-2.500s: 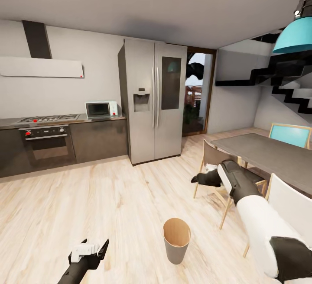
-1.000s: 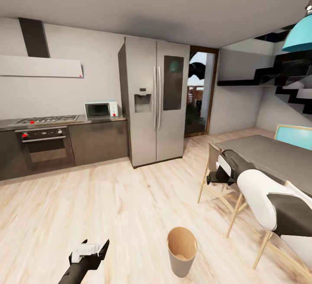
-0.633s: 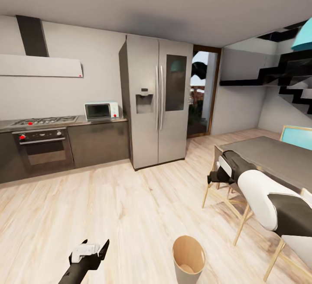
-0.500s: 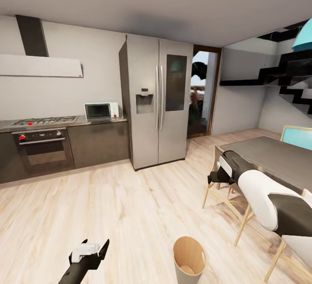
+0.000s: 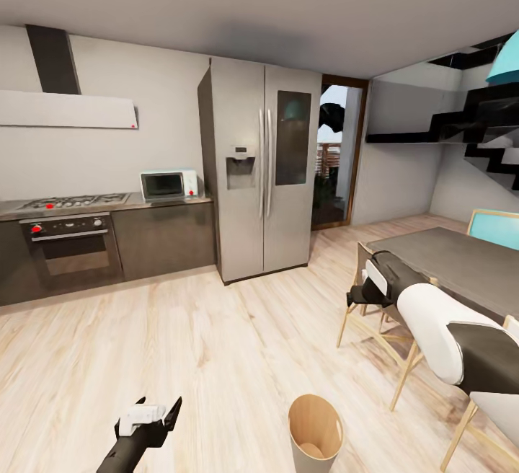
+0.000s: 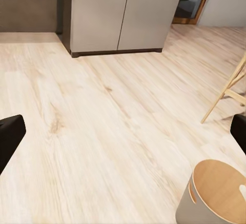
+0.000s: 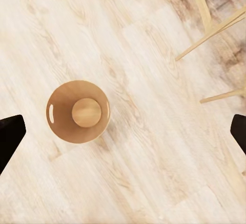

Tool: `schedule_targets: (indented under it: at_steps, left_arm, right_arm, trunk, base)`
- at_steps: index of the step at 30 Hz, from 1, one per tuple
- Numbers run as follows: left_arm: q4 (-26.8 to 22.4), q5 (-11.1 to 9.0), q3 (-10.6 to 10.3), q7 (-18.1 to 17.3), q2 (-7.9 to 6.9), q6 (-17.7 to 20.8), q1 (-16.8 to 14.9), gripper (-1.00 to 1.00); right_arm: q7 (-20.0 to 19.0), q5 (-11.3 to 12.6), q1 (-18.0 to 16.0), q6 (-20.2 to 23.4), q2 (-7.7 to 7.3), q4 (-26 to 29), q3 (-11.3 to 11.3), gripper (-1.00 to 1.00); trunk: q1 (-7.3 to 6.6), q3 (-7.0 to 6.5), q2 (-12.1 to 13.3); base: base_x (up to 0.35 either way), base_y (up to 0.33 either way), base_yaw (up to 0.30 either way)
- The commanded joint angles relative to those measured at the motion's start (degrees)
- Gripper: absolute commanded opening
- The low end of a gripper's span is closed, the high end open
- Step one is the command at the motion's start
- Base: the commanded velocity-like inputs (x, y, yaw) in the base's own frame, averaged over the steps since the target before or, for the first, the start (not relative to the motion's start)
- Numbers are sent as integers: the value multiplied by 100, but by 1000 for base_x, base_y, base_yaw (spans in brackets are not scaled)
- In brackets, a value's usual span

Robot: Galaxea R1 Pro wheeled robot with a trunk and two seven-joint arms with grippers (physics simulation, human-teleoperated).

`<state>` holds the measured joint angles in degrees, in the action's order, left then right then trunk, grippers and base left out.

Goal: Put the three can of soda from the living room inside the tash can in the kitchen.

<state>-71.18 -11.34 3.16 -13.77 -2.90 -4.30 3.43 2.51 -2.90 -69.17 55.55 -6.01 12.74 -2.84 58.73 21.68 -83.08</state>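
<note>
The tash can [image 5: 315,433] stands on the wooden kitchen floor at the lower middle of the head view, pale grey outside and brown inside. Seen from above in the right wrist view, the tash can [image 7: 78,111] has a bare round bottom. My right gripper [image 7: 123,131] hangs open high above the floor, a little to one side of the can, with nothing between its fingers. The left gripper [image 6: 123,134] is open and empty, well above the floor, with the tash can [image 6: 215,196] lower down and off to the right. The can of soda items are out of view.
A steel fridge [image 5: 259,170] stands ahead, with dark cabinets, an oven [image 5: 72,246] and a microwave [image 5: 168,183] to its left. A grey dining table [image 5: 454,260] and wooden chairs [image 5: 378,321] stand at the right. A doorway [image 5: 331,163] opens beyond the fridge.
The view has shifted forward, so the tash can sits lower and further right in the picture. My right arm has drawn back and folded. Over the last half second almost nothing moves.
</note>
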Motion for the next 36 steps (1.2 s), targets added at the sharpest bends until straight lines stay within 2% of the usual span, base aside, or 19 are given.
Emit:
schedule_targets:
  at_steps: [1, 8, 36]
  left_arm:
    - [0, 0, 0, 1, 0, 2, 0, 100]
    - [-1, 0, 0, 5, 3, 7, 0, 100]
    - [-2, 0, 1, 6, 0, 17, 0, 100]
  right_arm:
    - [-1, 0, 0, 0, 1, 0, 1, 100]
    - [-4, 0, 0, 0, 2, 4, 2, 100]
    - [-5, -9, 9, -9, -5, -5, 11, 100]
  trunk:
    - [0, 0, 0]
    - [0, 0, 0]
    - [615, 503, -1123]
  base:
    - [0, 0, 0]
    - [0, 0, 0]
    - [0, 0, 0]
